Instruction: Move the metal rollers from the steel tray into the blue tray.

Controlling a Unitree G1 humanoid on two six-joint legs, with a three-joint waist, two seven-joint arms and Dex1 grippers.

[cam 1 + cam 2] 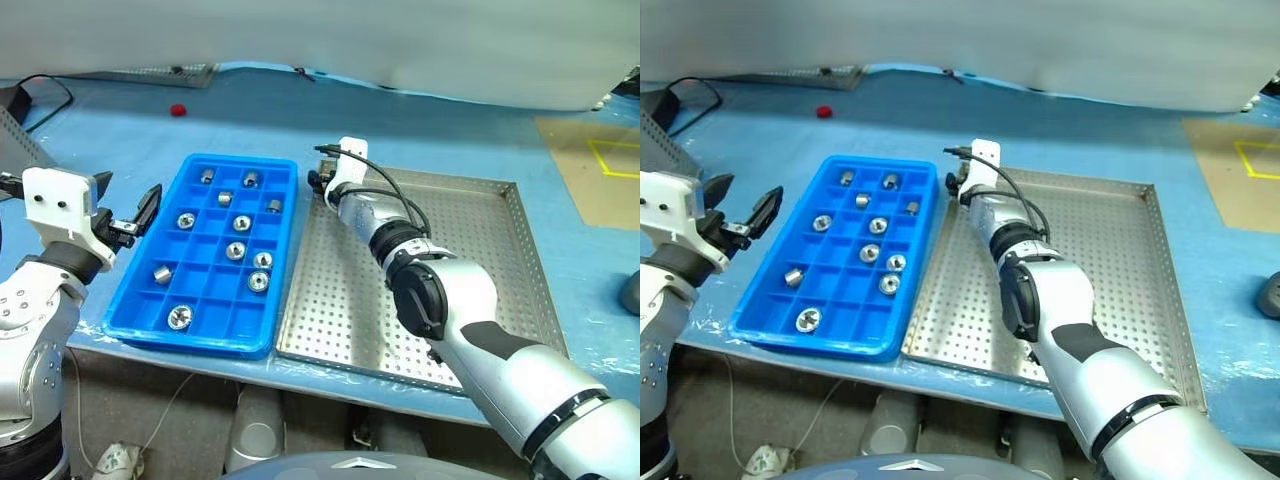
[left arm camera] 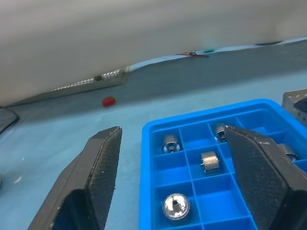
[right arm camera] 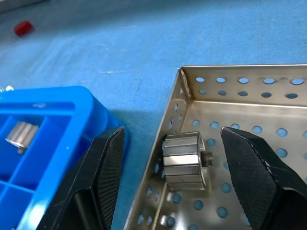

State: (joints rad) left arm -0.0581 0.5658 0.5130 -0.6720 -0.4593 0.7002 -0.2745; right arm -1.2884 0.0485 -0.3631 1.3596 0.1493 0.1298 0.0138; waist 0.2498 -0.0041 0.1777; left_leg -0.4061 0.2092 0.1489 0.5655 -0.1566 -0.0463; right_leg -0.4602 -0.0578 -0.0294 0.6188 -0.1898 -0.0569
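Showing in right wrist view one roller (image 3: 184, 160) in steel tray (image 3: 249, 120) corner between spread right claw (image 3: 184, 184), hidden head-on; left claw (image 2: 184, 184) apart beside blue tray (image 1: 130, 290) with eleven rollers.

We are observing a flat work table covered in light blue sheeting (image 1: 450, 130). Lying directly on it, side by side and nearly touching, are a bright blue plastic compartment tray (image 1: 140, 300) on the left and a large shallow perforated steel tray (image 1: 480, 240) on the right. A small red cap-like object (image 1: 178, 110) is sitting well apart, toward the far left edge.
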